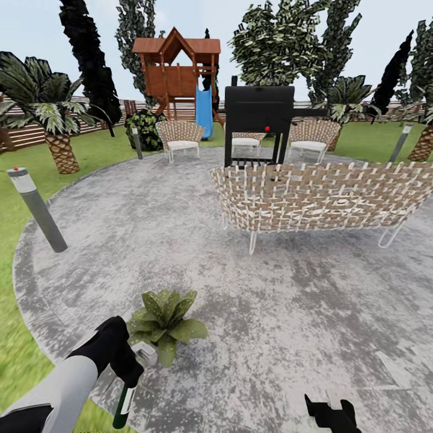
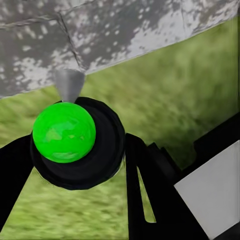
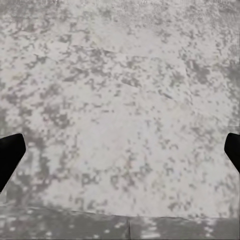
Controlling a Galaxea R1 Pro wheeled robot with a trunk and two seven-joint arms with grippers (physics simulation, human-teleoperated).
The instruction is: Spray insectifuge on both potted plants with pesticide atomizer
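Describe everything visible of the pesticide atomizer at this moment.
The pesticide atomizer is a slim dark-green bottle with a white label, hanging below the left gripper, which is closed around its upper part. Its black top has a bright green ball and a small grey nozzle. It hangs over the paving's edge, near grass.

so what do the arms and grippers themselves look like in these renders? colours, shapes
The left arm has a pale grey forearm shell running into a glossy black wrist and left gripper. The right gripper is black as well, with two blunt angular fingers. No cables or markings can be made out on either.
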